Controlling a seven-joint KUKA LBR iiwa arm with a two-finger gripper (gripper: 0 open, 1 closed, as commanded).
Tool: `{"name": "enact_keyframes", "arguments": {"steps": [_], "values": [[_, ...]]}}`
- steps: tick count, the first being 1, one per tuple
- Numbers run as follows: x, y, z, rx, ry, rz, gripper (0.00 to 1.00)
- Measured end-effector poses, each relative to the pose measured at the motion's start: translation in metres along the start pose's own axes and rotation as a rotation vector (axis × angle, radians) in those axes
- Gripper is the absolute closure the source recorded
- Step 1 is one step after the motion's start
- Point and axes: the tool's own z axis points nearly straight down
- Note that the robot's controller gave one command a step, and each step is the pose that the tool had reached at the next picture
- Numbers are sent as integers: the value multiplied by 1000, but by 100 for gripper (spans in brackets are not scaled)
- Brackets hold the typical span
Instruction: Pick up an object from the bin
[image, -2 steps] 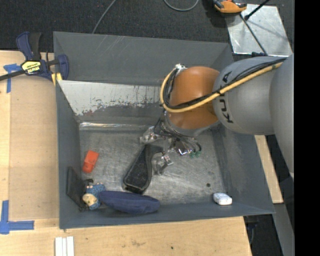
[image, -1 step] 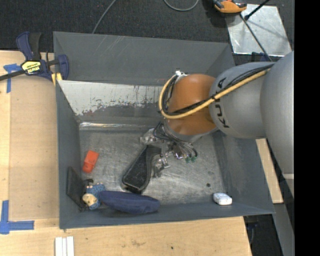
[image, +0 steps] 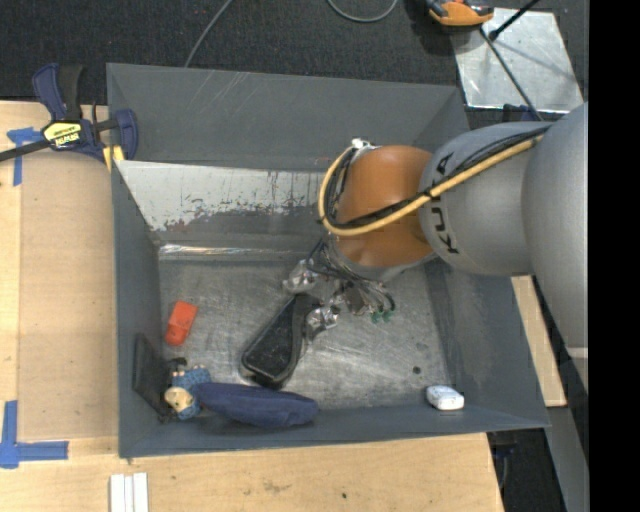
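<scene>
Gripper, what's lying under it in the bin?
The upper end of a black flat oblong thing lies just under the gripper. The orange wrist cover hides the bin floor beyond it.

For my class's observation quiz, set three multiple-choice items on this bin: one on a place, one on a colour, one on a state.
1. Where in the bin does the small white thing lie? A) centre B) the view's lower-right corner C) upper-left corner
2. What colour is the small block at the left? A) green B) white C) orange
3. How is the long black thing placed? A) lying on the floor B) propped upright on the rim C) outside the bin
Key: 1 B, it rests by the lower-right corner. 2 C, plainly orange. 3 A, it lies slanted mid-floor, the gripper at its upper end.
</scene>
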Motion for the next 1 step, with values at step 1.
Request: {"name": "enact_keyframes", "arguments": {"steps": [1], "values": [[-29,-33,-126,-3,19,-204,100]]}}
